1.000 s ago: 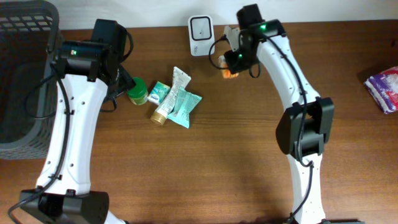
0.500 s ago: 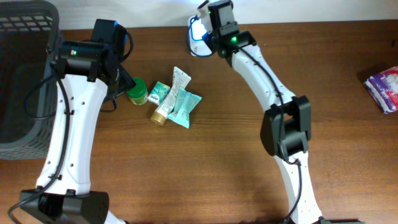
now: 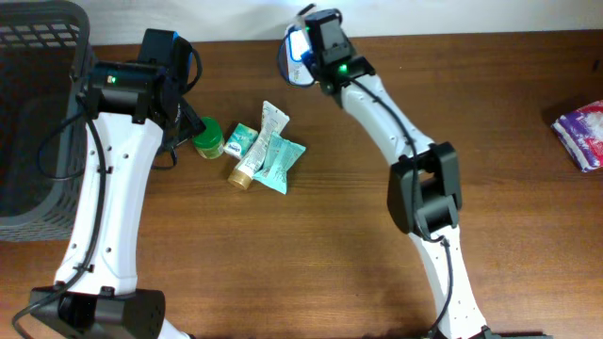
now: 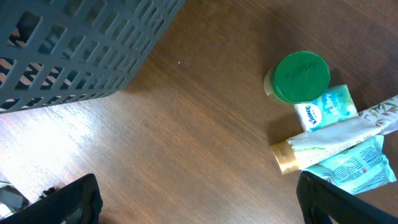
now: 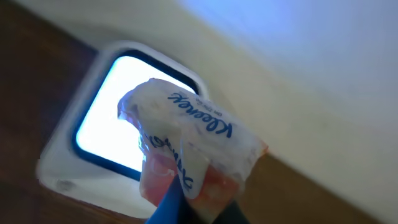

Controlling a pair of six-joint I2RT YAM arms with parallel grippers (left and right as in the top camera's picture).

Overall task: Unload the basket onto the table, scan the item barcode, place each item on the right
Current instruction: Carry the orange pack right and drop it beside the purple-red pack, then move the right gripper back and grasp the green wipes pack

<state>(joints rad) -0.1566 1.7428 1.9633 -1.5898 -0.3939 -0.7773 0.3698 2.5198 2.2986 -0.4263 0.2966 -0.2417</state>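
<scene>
**One tissue packet [image 5: 186,134] held at the scanner [image 5: 109,106]**

Clamped tight, the right gripper [image 5: 196,208] pinches the packet's lower end and holds it just in front of the scanner's lit window. The left gripper [image 4: 199,202] hangs empty, jaws spread wide, above the table [image 4: 186,143] near a green-lidded jar [image 4: 300,76].

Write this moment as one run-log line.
stage: presenting item | right fingers: shut on Kleenex pack, in front of lit scanner | left fingers: open, empty, near green-lidded jar
</scene>
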